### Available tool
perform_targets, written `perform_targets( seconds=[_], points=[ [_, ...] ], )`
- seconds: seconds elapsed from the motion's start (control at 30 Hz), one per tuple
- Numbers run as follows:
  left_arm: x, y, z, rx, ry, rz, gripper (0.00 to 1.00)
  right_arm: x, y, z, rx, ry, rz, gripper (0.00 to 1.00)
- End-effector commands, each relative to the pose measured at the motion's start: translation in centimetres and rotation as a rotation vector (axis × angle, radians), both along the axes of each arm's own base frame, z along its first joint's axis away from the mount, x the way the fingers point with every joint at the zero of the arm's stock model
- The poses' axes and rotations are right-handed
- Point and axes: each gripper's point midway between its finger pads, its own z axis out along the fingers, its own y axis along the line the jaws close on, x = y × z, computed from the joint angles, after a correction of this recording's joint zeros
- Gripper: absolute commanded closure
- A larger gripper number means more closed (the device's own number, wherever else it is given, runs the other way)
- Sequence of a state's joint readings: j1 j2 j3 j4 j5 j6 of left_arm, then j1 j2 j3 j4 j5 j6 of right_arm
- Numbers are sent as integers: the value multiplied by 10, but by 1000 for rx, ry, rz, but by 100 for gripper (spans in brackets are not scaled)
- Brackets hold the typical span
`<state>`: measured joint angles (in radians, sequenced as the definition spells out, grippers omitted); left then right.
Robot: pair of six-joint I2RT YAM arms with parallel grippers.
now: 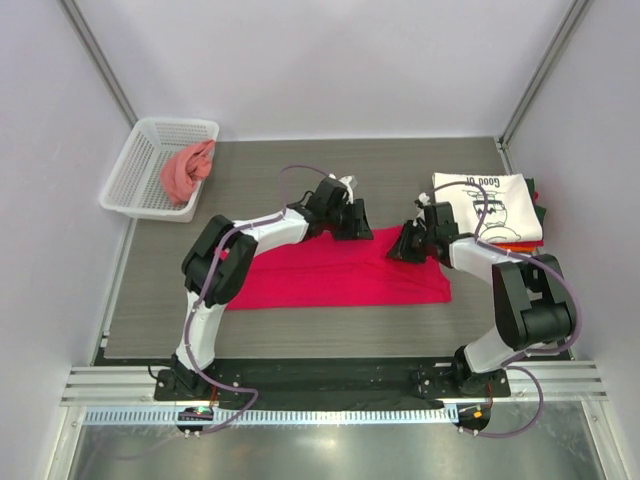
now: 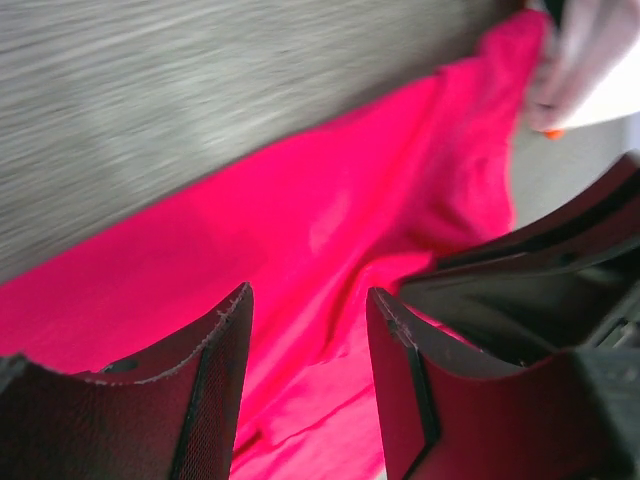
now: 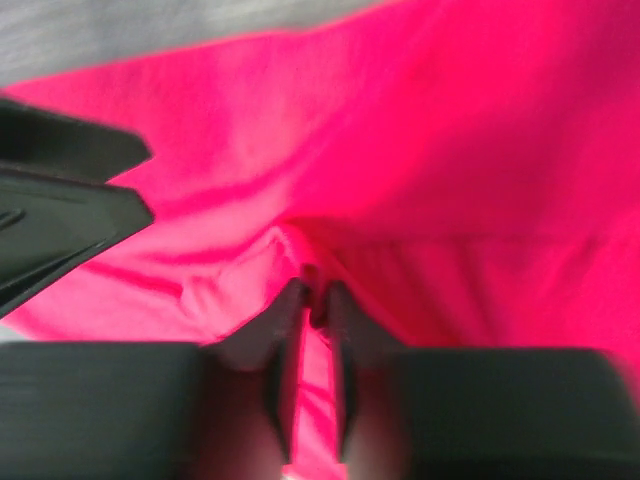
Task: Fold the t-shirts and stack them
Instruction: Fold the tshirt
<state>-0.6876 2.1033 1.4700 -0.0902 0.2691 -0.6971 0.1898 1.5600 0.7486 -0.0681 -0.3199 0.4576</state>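
Pinching crimson t-shirt point(image 3: 450, 150) fold, right pincer point(image 3: 315, 293), clear only in wrist view.

Grey wood-grain table point(image 1: 260, 180) under crimson shirt point(image 1: 340, 285), white basket point(image 1: 128, 175), shirt stack point(image 1: 505, 200).

On your right, the white t-shirt point(image 1: 515, 225) topping the pile carries black lettering point(image 1: 478, 184), upside down to the overhead camera. It appears to read "Good ol". It heads a black cartoon print point(image 1: 492, 210) whose smaller wording is too fine to read.
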Motion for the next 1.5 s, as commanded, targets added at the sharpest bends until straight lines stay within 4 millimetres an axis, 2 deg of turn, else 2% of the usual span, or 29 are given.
perform_targets(
  seconds=[0.0,0.03,0.07,0.17,0.2,0.37,0.4,0.43,0.47,0.6,0.7,0.73,0.77,0.8,0.87,0.9,0.93,0.97,1.0,1.1,1.13,1.17,1.27,1.33,1.47],
  points=[
    [2,-29,25,-143,-45,-79,50,-12,12,17,69,-34,51,84],
    [0,-33,26,-158,-41,-87,50,-19,13,13,82,-22,58,85],
    [0,-36,27,-174,-39,-94,50,-24,17,21,110,-35,73,85],
    [-3,-42,27,-182,-46,-109,51,-43,24,22,159,-17,105,83],
    [-5,-44,26,-187,-45,-122,51,-46,26,29,172,-34,111,83],
    [-12,-52,30,-188,-69,-155,51,-73,30,29,210,0,126,84],
    [-13,-52,29,-184,-71,-159,51,-77,31,32,222,-2,133,60],
    [-13,-52,29,-181,-74,-160,51,-83,34,31,237,15,134,48],
    [-14,-51,28,-178,-71,-161,51,-87,37,32,252,17,143,44],
    [-17,-50,30,-179,-75,-167,51,-103,44,44,311,32,177,46],
    [-23,-49,29,-169,-79,-174,52,-96,28,52,217,-15,107,46],
    [-25,-49,29,-167,-82,-172,52,-82,14,60,148,-81,32,46],
    [-27,-48,33,-169,-87,-167,52,-77,8,63,122,-104,-1,47],
    [-30,-43,26,-160,-72,-157,52,-74,0,64,90,-108,-41,50],
    [-31,-38,27,-158,-82,-134,53,-65,-23,66,0,-143,-162,53],
    [-31,-36,34,-159,-97,-124,52,-66,-32,63,-31,-128,-207,54],
    [-35,-30,28,-141,-92,-116,52,-65,-40,63,-60,-131,-247,54],
    [-35,-28,30,-133,-106,-109,52,-60,-60,62,-135,-147,-334,54],
    [-32,-25,35,-121,-133,-97,52,-62,-68,60,-161,-140,-383,55],
    [-22,-13,25,-42,-136,-25,51,-62,-95,51,-249,-125,-521,57],
    [-23,-7,10,6,-96,-4,51,-62,-96,47,-255,-113,-535,58],
    [-18,-8,11,3,-95,10,51,-62,-97,43,-260,-96,-543,58],
    [-18,-2,-9,23,-15,42,51,-66,-98,21,-278,-15,-572,60],
    [-13,4,-13,22,16,74,51,-70,-100,5,-308,46,-588,61],
    [-8,13,-13,25,17,93,52,-82,-107,-12,-335,137,-663,65]
  ],
)
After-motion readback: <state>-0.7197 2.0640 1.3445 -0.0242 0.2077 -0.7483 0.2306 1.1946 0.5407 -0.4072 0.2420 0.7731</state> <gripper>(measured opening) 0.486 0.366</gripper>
